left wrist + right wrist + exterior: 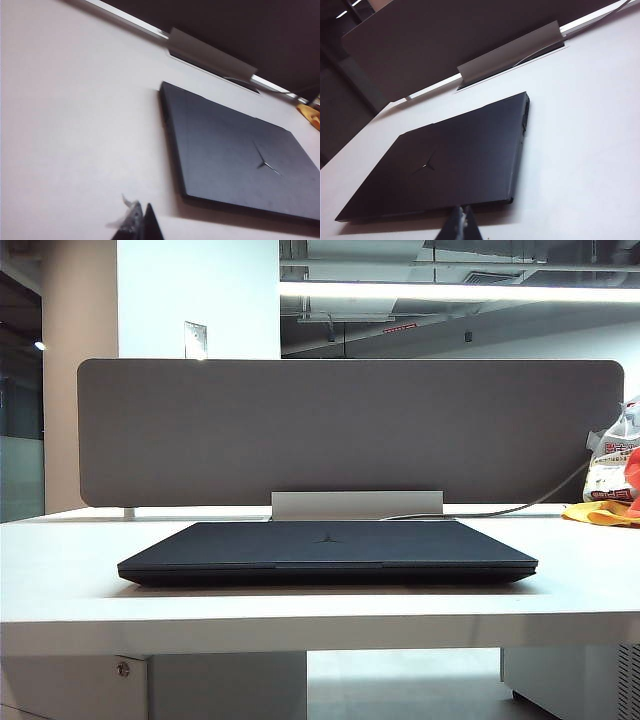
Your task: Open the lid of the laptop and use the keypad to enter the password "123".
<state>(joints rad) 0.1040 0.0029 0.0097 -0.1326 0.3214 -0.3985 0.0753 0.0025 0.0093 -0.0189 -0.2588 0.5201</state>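
Note:
The black laptop (327, 552) lies flat and closed in the middle of the white table (60, 580). Its lid (330, 538) is down, with a small emblem (265, 164) on its back, so the keypad is hidden. In the left wrist view my left gripper (141, 209) hovers shut with nothing held, short of the laptop's (240, 160) near corner. In the right wrist view my right gripper (461, 212) is shut and empty too, just before the front edge of the laptop (450, 160). Neither gripper shows in the exterior view.
A grey partition board (350, 430) stands behind the laptop, with a white cable box (356, 505) at its foot. A plastic bag and an orange-yellow cloth (605, 510) lie at the table's far right. A cable (500, 512) runs along the back.

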